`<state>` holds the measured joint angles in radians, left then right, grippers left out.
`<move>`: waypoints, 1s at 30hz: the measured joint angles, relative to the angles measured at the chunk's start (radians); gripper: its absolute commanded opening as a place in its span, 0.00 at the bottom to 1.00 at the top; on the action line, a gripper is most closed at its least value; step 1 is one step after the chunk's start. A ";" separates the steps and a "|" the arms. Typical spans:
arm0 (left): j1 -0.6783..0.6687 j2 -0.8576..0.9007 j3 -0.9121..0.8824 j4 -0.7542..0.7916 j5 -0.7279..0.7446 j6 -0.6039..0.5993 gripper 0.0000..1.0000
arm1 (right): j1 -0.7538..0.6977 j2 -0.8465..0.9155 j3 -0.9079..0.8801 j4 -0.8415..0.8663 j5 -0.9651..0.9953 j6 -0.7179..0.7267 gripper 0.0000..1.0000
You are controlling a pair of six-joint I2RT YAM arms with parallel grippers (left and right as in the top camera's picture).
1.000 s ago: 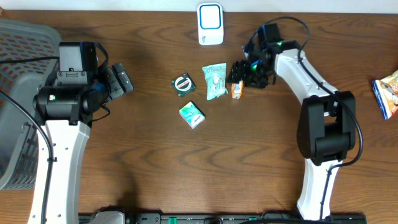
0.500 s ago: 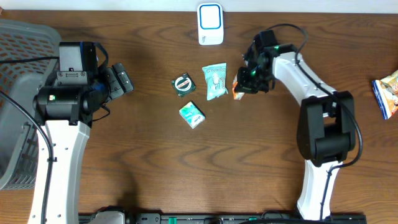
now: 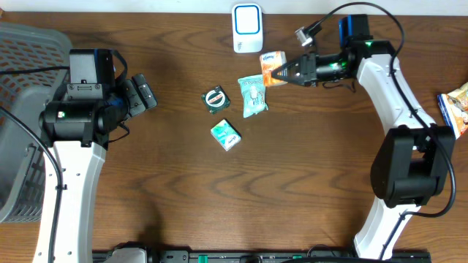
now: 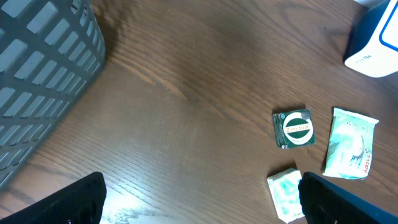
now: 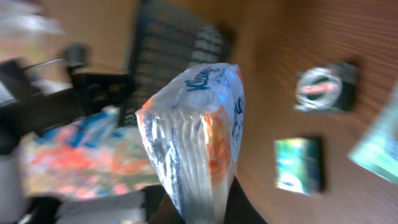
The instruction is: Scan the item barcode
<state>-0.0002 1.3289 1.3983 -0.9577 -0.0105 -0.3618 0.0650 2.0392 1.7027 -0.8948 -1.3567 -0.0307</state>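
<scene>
From above, the right pincer [image 3: 284, 73] is shut tight on a little tissue pack [image 3: 273, 64], white and orange. It holds the pack up off the table [image 3: 183, 197], on the far side, just right of the white and blue scanner [image 3: 247, 28]. I don't think the pack is in front of the scanner yet. The left pincer [image 3: 144, 92] is wide open with nothing in it, well off to the left by the grey basket [image 3: 18, 88]. In the middle lie a square dark green box with a round white label [image 3: 215, 98], a pale green pouch [image 3: 253, 96] and a small green box [image 3: 226, 135].

The left arm's camera shows the basket, the square box, the pouch, the small box and a corner of the scanner at the far right. The left pincer's dark fingers [image 4: 68, 202] sit far apart in the near corners. The tissue pack is not in this view.

The right arm's camera is blurry. The pack fills the middle, and the pincer pinches its bottom end.

The pack looks light, soft and squashy. Its shiny wrap looks slippery, so it could slide or crumple if squeezed hard. Holding it by one end seems good, since the flat sides stay bare for the scanner. I cannot see a barcode here.
</scene>
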 measured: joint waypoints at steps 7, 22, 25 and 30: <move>0.000 0.000 0.000 0.000 0.000 0.000 0.98 | -0.006 0.000 0.000 -0.008 -0.106 -0.049 0.01; 0.000 0.000 0.000 0.000 0.000 0.000 0.98 | 0.023 0.000 -0.131 -0.112 0.697 -0.005 0.01; 0.000 0.000 0.000 0.000 0.000 0.000 0.98 | 0.022 0.000 -0.220 -0.034 0.725 0.001 0.01; 0.000 0.000 0.000 0.000 0.000 0.000 0.98 | 0.023 0.000 -0.326 0.045 0.745 0.033 0.05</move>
<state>-0.0002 1.3289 1.3983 -0.9573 -0.0109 -0.3622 0.0875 2.0392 1.3766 -0.8497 -0.6121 0.0025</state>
